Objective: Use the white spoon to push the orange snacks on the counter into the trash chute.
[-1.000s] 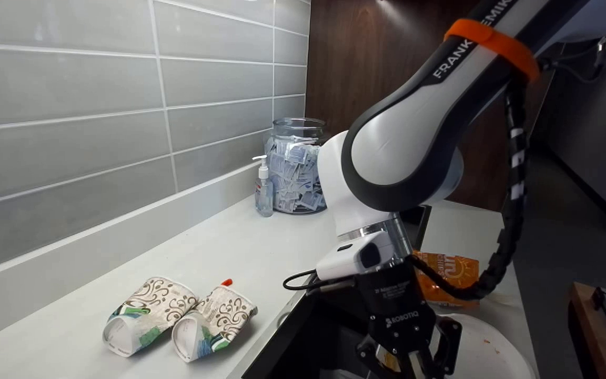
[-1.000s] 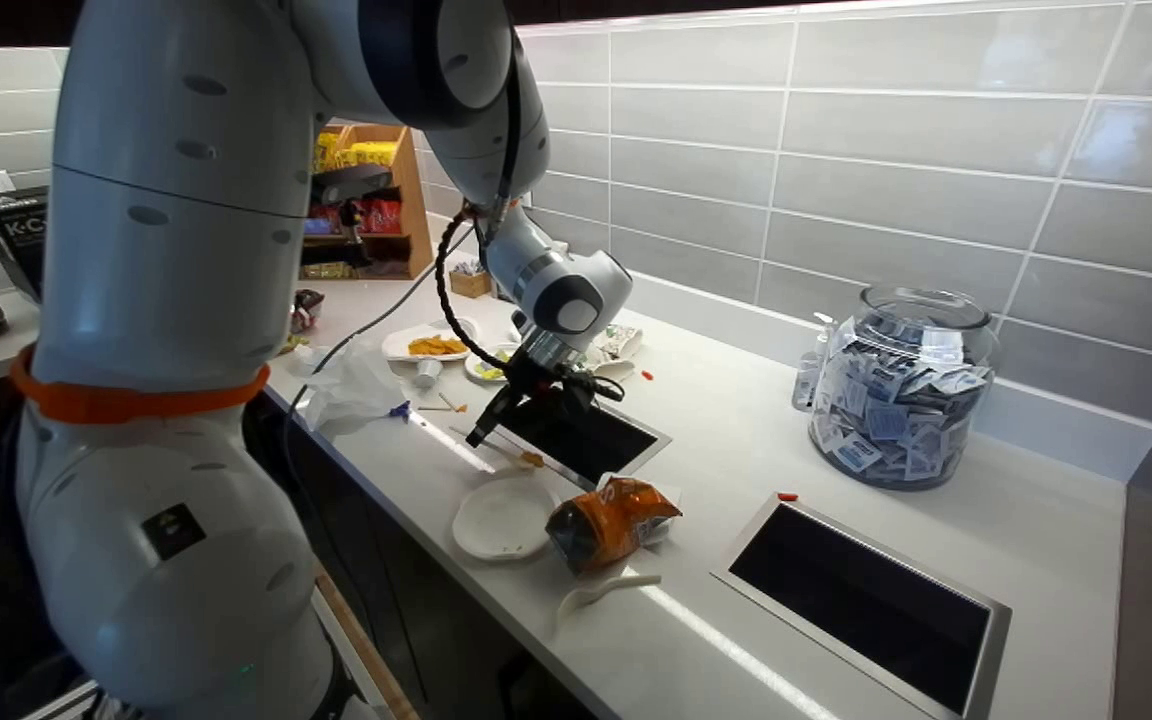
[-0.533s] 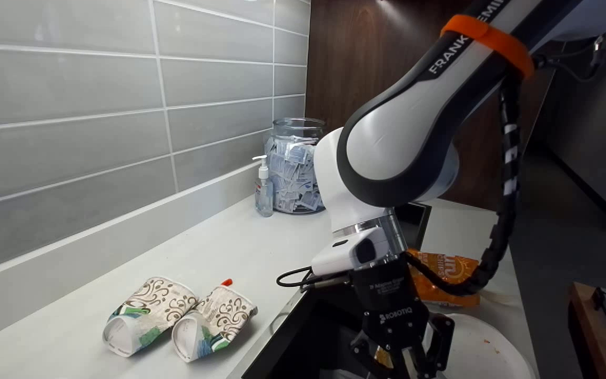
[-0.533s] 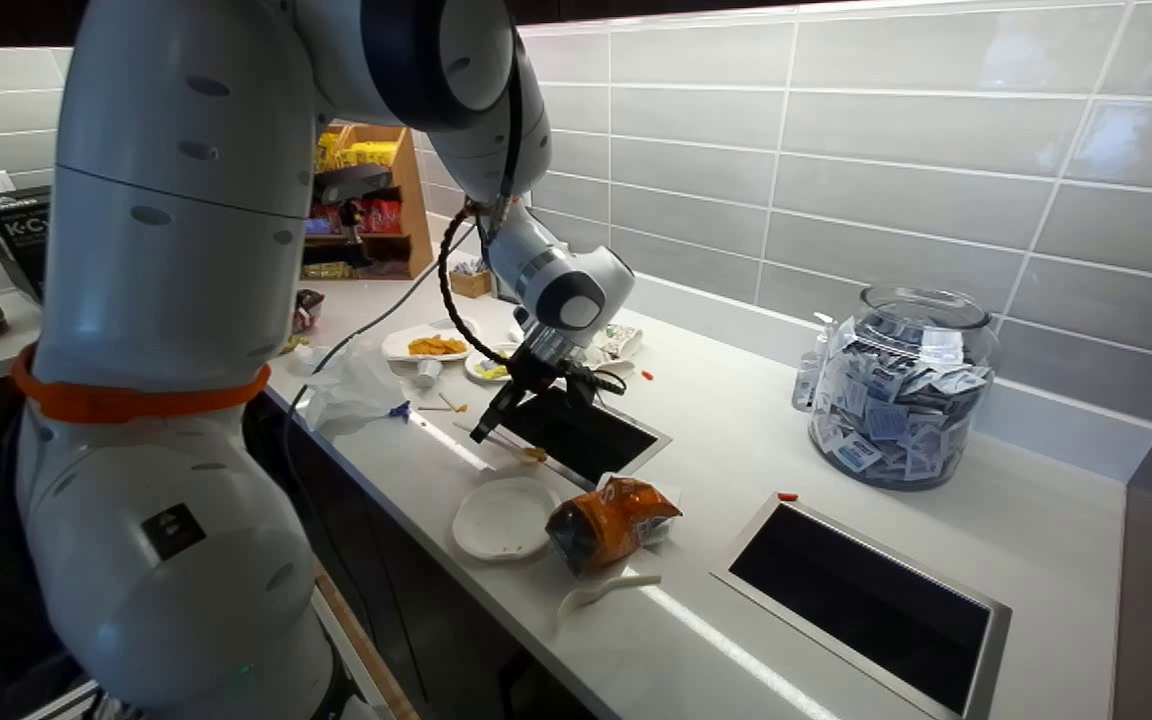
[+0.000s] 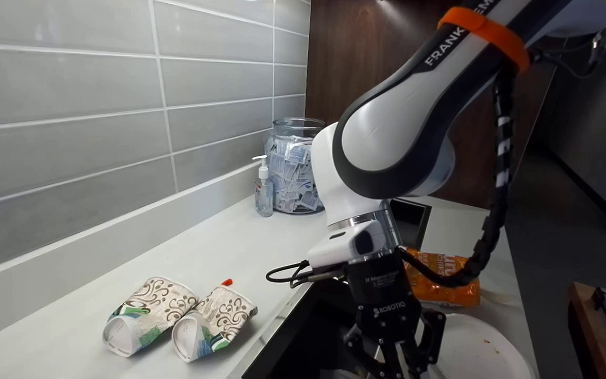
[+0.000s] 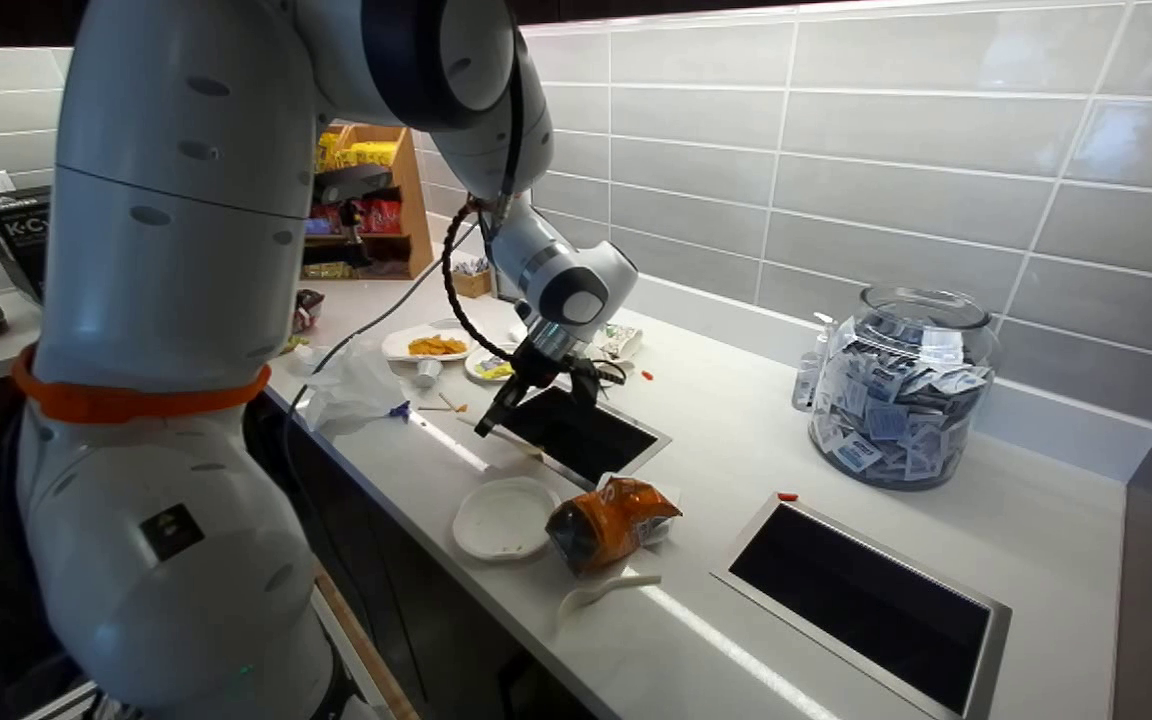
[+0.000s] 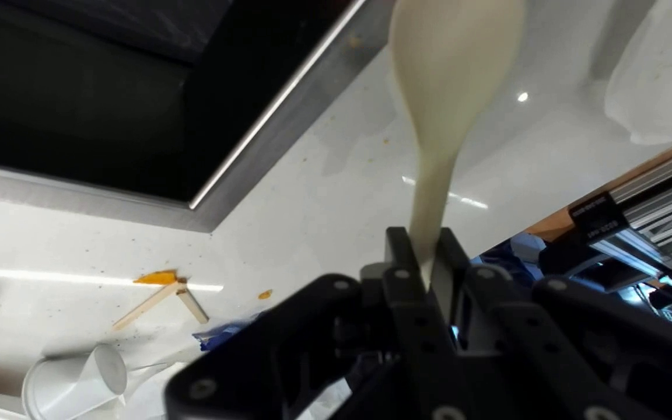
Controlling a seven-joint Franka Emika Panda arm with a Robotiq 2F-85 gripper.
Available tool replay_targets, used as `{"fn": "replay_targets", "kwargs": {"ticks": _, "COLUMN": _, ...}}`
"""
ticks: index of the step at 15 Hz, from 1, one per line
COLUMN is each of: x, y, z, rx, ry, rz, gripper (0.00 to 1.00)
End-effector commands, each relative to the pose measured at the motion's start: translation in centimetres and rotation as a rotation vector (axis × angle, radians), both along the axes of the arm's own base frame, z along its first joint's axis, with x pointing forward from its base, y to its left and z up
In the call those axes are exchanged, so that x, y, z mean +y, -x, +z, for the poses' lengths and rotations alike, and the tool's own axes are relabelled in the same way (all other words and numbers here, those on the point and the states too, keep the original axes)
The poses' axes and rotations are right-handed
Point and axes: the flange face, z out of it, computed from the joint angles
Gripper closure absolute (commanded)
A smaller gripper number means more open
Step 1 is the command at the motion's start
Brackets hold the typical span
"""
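There it was: the Robotiq gripper (image 7: 423,242) had the cream-white spoon (image 7: 452,64) pinched by its handle, its bowl leading away, long axis aslant to the front rim of what I took for the trash chute (image 7: 275,140). And the orange chip (image 7: 158,277)? Near the chute's corner on the counter (image 7: 301,245), behind the bowl! The orange chip bag (image 6: 614,522) lay opposite, past the bowl. The next push, I reckoned, hung on getting that bowl outside the chip.
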Motion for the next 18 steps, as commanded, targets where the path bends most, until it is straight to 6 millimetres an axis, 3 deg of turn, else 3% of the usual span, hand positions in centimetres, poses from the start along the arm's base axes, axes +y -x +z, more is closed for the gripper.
{"fn": "replay_targets", "kwargs": {"ticks": 1, "x": -0.1, "y": -0.4, "z": -0.1, "rx": -0.025, "ry": -0.040, "rz": 0.028, "gripper": 0.97}}
{"fn": "replay_targets", "kwargs": {"ticks": 5, "x": 0.3, "y": -0.2, "z": 0.5, "rx": -0.034, "ry": -0.045, "rz": 0.033, "gripper": 0.97}}
{"fn": "replay_targets", "kwargs": {"ticks": 10, "x": 2.5, "y": 1.3, "z": 1.8, "rx": -0.049, "ry": -0.036, "rz": 0.043, "gripper": 0.97}}
{"fn": "replay_targets", "kwargs": {"ticks": 18, "x": 3.3, "y": -0.4, "z": 4.4, "rx": -0.246, "ry": 0.045, "rz": -0.257, "gripper": 0.97}}
